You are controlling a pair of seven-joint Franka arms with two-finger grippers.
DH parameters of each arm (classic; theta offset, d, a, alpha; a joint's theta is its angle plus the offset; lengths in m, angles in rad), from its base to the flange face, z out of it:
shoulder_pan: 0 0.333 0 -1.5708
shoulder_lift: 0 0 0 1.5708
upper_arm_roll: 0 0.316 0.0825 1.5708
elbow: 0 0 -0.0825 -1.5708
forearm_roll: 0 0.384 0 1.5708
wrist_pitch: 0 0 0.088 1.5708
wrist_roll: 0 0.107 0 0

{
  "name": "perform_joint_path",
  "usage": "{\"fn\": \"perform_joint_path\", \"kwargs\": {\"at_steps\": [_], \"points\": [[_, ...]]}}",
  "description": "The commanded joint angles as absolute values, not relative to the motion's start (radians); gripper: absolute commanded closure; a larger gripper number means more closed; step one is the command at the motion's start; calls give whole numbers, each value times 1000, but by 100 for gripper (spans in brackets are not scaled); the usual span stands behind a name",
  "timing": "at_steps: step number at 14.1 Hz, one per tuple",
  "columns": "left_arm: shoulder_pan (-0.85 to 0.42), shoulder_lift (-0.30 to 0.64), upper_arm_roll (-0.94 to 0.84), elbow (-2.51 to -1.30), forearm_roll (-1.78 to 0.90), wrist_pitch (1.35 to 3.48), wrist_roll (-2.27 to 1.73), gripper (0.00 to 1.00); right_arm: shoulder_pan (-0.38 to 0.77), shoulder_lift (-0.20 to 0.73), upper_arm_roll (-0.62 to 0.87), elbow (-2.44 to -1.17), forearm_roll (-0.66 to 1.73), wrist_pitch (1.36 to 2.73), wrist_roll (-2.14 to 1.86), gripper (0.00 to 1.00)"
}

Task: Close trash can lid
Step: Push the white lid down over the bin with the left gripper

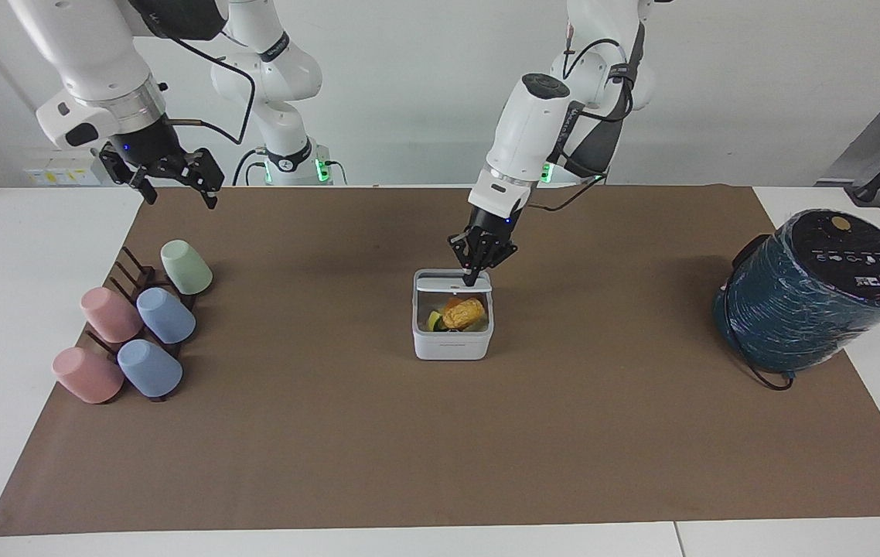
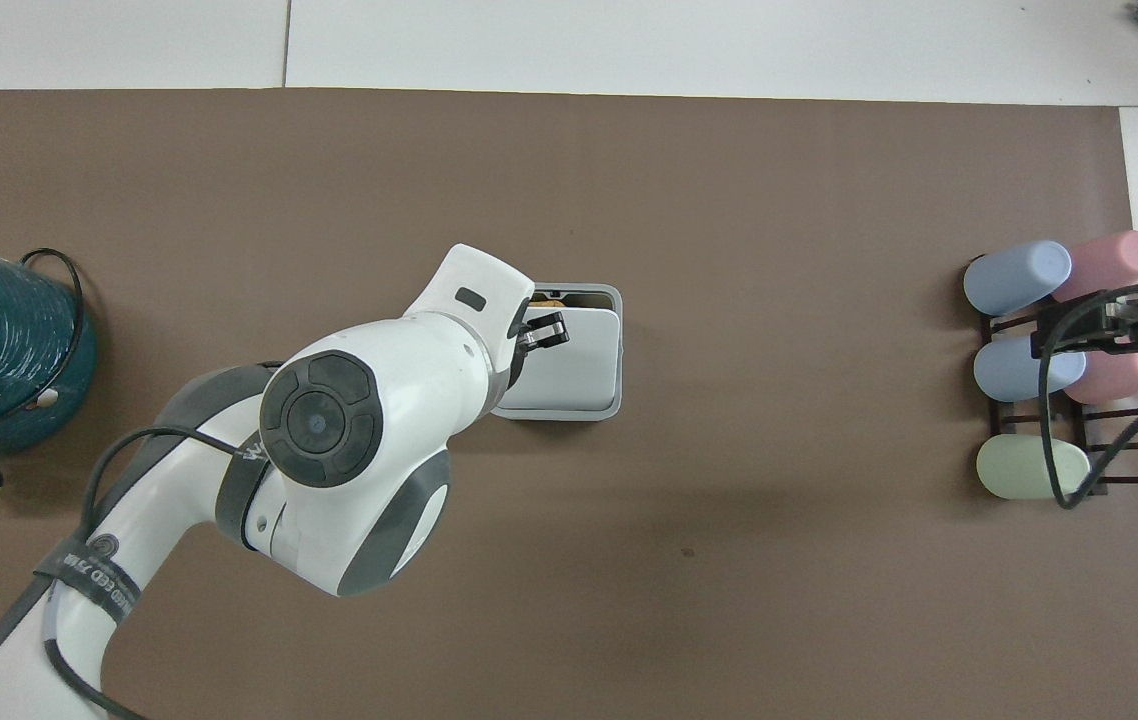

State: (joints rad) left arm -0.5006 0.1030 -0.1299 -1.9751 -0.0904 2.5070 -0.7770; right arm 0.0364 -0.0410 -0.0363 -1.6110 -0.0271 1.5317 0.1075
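Observation:
The small white trash can (image 1: 451, 344) stands in the middle of the brown mat, with orange and green scraps (image 1: 462, 312) inside. Its white lid (image 1: 453, 285) is tipped far down, almost flat over the opening, and a gap still shows the scraps under it. In the overhead view the lid (image 2: 579, 360) covers most of the trash can (image 2: 613, 300). My left gripper (image 1: 474, 278) is shut, with its tips pressing on the lid's top near the free edge; it also shows in the overhead view (image 2: 544, 330). My right gripper (image 1: 177, 189) is open and empty, waiting in the air over the cup rack.
A dark rack (image 1: 134, 278) with several pastel cups (image 1: 165, 315) lies at the right arm's end of the mat. A large dark teal cylinder with a black top (image 1: 815, 290) and its cable sit at the left arm's end.

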Motion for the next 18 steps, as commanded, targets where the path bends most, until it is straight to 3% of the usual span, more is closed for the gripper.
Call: {"fn": "perform_joint_path", "kwargs": {"at_steps": [1, 6, 18], "points": [[-492, 118, -135, -1985, -104, 2553, -778, 100, 35, -58, -37, -1626, -21, 1528, 78, 0], [-497, 207, -135, -1980, -104, 2661, -784, 100, 35, -58, -37, -1626, -21, 1528, 78, 0], [-502, 285, -132, -1990, -103, 2706, -772, 100, 35, -58, -37, -1626, -21, 1528, 78, 0]]}}
